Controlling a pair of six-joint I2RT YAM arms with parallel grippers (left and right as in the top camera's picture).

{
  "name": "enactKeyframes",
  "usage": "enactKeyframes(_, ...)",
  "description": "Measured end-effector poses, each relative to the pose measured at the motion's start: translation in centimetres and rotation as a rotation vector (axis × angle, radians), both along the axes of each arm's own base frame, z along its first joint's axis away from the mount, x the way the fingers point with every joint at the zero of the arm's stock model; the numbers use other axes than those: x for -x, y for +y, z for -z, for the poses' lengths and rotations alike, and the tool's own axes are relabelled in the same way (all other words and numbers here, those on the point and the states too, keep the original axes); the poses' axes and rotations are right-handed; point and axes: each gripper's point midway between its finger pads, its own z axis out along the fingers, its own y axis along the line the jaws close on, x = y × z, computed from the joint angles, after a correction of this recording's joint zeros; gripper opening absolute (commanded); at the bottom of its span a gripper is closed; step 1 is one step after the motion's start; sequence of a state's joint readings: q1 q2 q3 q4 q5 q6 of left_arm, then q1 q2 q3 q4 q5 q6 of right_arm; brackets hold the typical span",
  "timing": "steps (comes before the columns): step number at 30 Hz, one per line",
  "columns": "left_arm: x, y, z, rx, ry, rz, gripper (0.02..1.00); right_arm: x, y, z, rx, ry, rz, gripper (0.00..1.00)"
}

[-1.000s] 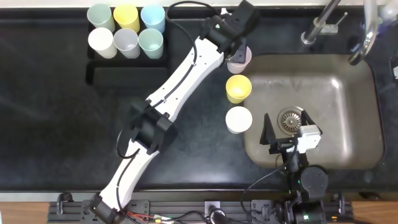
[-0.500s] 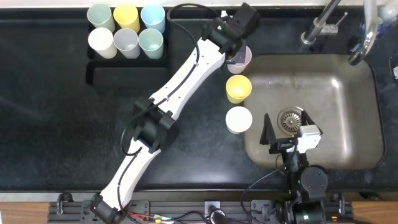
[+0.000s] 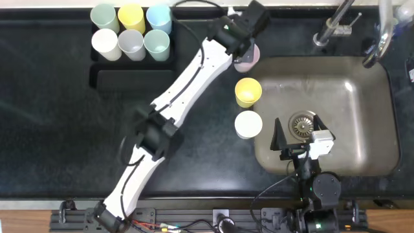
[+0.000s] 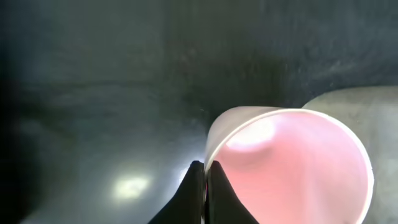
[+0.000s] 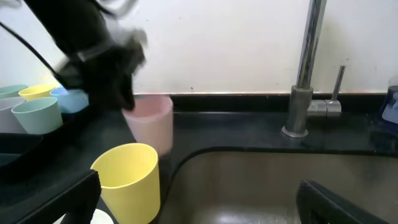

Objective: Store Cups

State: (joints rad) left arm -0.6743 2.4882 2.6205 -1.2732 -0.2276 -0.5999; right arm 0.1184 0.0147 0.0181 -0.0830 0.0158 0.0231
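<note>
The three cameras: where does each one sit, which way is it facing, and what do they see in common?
Top view: fixed overhead, looking down on counter and sink; left arm and right arm rise from its bottom edge.
Left wrist view: on the left wrist, looking along the left gripper, shut on the pink cup's rim.
Right wrist view: low over the sink, facing the faucet and wall; the right gripper's open fingers frame it.
Shared: the pink cup appears in all three.
</note>
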Motion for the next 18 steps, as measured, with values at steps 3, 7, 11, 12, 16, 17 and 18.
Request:
enactKeyframes(3, 0.6, 1.7, -5.4, 0.002, -0.081, -0.026, 0.034, 0.0, 0.0, 0.0, 0.001, 0.000, 0.000, 0.998)
enactKeyframes(7, 2.8, 5.5, -14.3, 0.032, -0.213, -0.076, 0.036, 0.0, 0.0, 0.0, 0.001, -0.001, -0.001, 0.998)
enactKeyframes(11, 5.4, 11.3, -21.3, 0.067, -0.319, -0.160, 0.034, 0.0, 0.0, 0.0, 0.000, 0.000, 0.000, 0.998)
enactKeyframes(12, 5.9, 13.1, -22.4, 0.071, -0.337, -0.191, 0.034, 0.0, 0.0, 0.0, 0.000, 0.000, -0.001, 0.998)
enactKeyframes(16, 7.3, 20.4, -23.8, 0.048, -0.351, -0.341, 0.036, 0.0, 0.0, 0.0, 0.000, 0.000, 0.000, 0.998)
enactKeyframes(17, 7.6, 22.4, -23.6, 0.034, -0.344, -0.385, 0.034, 0.0, 0.0, 0.0, 0.000, 0.000, 0.000, 0.998)
enactKeyframes(18, 7.9, 24.2, -23.2, 0.021, -0.333, -0.423, 0.034, 0.0, 0.0, 0.0, 0.000, 0.000, 0.000, 0.998)
